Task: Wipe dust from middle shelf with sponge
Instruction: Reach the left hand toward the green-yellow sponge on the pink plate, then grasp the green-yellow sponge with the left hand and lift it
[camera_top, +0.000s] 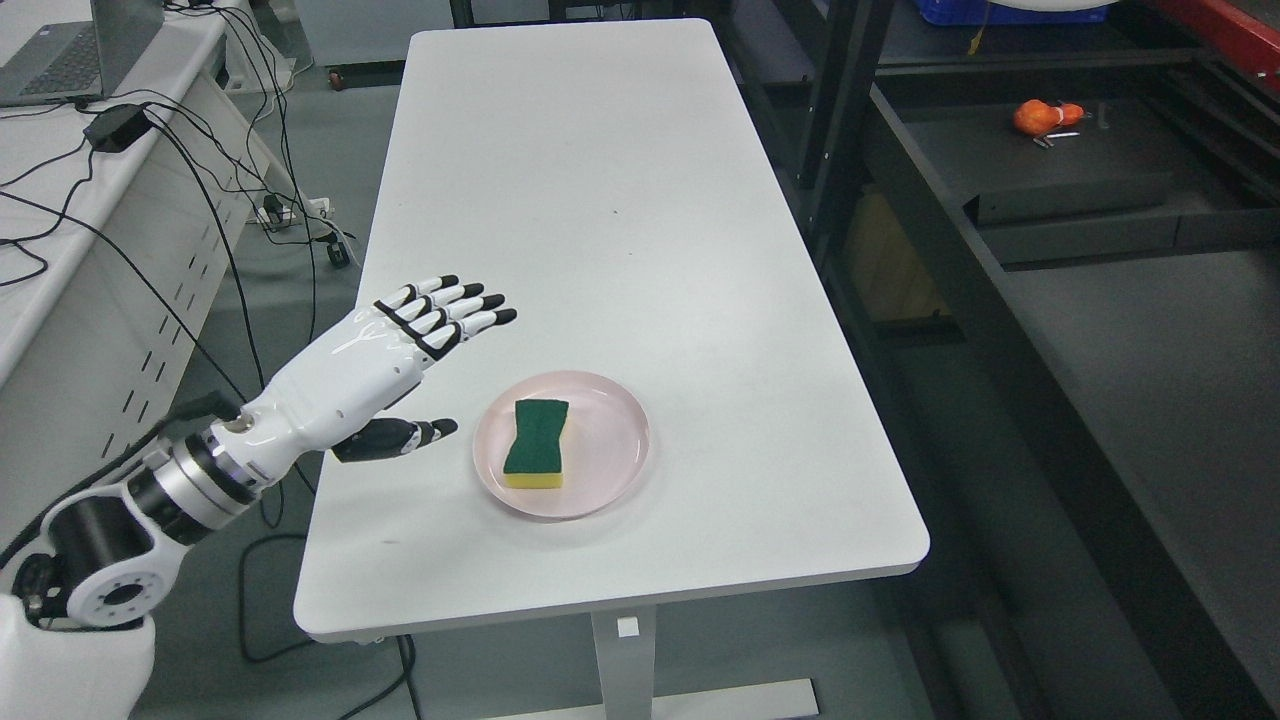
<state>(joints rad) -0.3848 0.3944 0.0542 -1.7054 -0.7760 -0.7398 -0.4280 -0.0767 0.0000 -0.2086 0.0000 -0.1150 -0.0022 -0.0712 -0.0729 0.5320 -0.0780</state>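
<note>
Your sponge (536, 443), green side up, lies in the pink plate (620, 410) near the front of the white table (620, 200). Your left hand (400, 350) hovers just left of the plate, fingers extended side by side, thumb apart below, holding nothing. A low approach could catch the plate's rim and shove or tip it; a shallow pinch could let the sponge slip. Count one sponge, one plate, one table, one hand, one orange object (1045, 116) on the dark shelf (1150, 330) at right.
</note>
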